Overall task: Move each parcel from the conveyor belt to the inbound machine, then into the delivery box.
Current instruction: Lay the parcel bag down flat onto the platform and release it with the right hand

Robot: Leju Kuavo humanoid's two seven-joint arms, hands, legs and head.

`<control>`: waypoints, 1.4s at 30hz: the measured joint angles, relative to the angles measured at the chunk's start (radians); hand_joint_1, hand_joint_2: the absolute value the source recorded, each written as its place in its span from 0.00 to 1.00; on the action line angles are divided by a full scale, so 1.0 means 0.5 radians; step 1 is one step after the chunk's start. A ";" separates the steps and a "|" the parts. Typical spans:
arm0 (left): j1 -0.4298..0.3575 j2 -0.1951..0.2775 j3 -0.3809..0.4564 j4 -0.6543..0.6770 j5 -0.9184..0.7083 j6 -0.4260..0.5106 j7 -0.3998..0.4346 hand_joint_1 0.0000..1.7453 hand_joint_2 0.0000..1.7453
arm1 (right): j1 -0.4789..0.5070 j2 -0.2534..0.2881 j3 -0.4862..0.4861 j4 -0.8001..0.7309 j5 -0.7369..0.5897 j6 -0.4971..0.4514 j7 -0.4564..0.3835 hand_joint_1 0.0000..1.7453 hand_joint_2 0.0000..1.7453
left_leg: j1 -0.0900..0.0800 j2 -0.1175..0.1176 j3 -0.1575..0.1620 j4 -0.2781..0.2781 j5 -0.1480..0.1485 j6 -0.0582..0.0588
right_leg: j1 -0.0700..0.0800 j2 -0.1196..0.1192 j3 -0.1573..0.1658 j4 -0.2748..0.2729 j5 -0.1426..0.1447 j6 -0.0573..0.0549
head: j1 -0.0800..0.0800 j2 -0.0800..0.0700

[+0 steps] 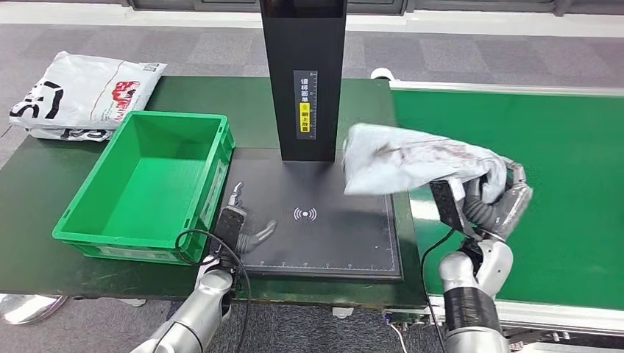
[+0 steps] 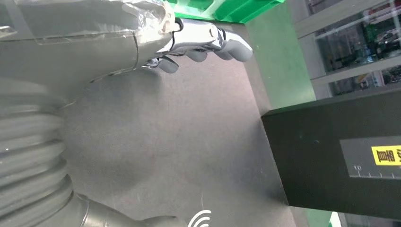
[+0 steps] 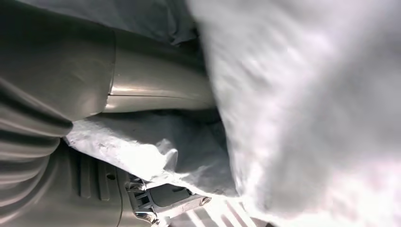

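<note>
White printed parcel [image 1: 81,95]: lying at the far left corner of the dark green table [image 1: 37,213], overhanging its edge.

Green delivery box [image 1: 147,184]: sitting on the table's left half, just beside the left edge of the black scanning pad [image 1: 331,243].

Left hand [image 1: 239,228]: hovering at the near left corner of the pad, close to the box's near right corner; fingers [image 2: 222,45] spread apart and only lightly curled, gripping nothing.

Inbound machine's black column [image 1: 303,73]: standing upright at the pad's far edge, carrying a grey and yellow label.

Grey parcel [image 1: 412,158]: being held in the air above the pad's right edge, sagging and crumpled, reaching across the gap toward the conveyor.

Right hand [image 1: 493,195]: clutching the grey parcel at its right end, fingers [image 3: 161,92] wrapping around the bag's folds.

Green conveyor belt [image 1: 559,191]: running along the right side, beside the table.
</note>
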 joint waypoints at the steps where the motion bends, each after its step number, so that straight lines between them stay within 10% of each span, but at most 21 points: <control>1: -0.003 -0.004 0.000 0.001 -0.007 0.011 -0.005 0.00 1.00 | 0.023 0.029 0.086 -0.029 0.012 0.000 0.054 1.00 1.00 | 0.000 0.002 0.000 0.000 -0.001 0.000 | 0.000 0.002 -0.001 0.000 0.000 0.000 | 0.000 0.000; 11: -0.020 -0.020 0.000 0.002 -0.007 0.020 -0.020 0.00 1.00 | 0.075 0.078 1.008 0.000 -0.123 0.219 0.444 1.00 1.00 | 0.001 0.007 0.000 0.000 0.001 -0.002 | 0.001 0.005 -0.005 0.000 0.001 -0.001 | -0.001 0.000; 23: -0.058 -0.014 0.000 0.003 0.033 -0.009 0.018 0.00 1.00 | 0.049 -0.006 1.485 0.125 -0.141 0.755 0.685 1.00 1.00 | 0.000 0.007 0.000 0.000 0.001 -0.002 | 0.000 0.005 -0.004 0.000 0.001 -0.001 | 0.000 0.000; 24: -0.059 -0.014 0.000 0.003 0.033 -0.009 0.018 0.00 1.00 | 0.047 -0.012 1.501 0.129 -0.138 0.758 0.687 0.94 1.00 | 0.000 0.007 0.000 0.000 0.001 -0.002 | 0.000 0.005 -0.004 0.000 0.001 -0.001 | 0.000 0.000; 28: -0.060 -0.014 0.000 0.003 0.049 -0.016 0.017 0.00 1.00 | 0.039 -0.040 1.552 0.144 -0.080 0.838 0.766 0.00 1.00 | 0.000 0.007 0.001 0.000 0.001 -0.002 | 0.001 0.005 -0.004 0.000 0.001 -0.001 | 0.000 0.000; 42: 0.032 -0.001 -0.001 -0.142 0.051 -0.045 0.064 0.00 1.00 | 0.167 -0.186 1.528 -0.018 -0.199 0.606 0.773 0.00 1.00 | 0.000 0.006 0.001 0.001 0.001 -0.002 | 0.000 0.005 -0.004 0.000 0.001 -0.001 | -0.001 0.000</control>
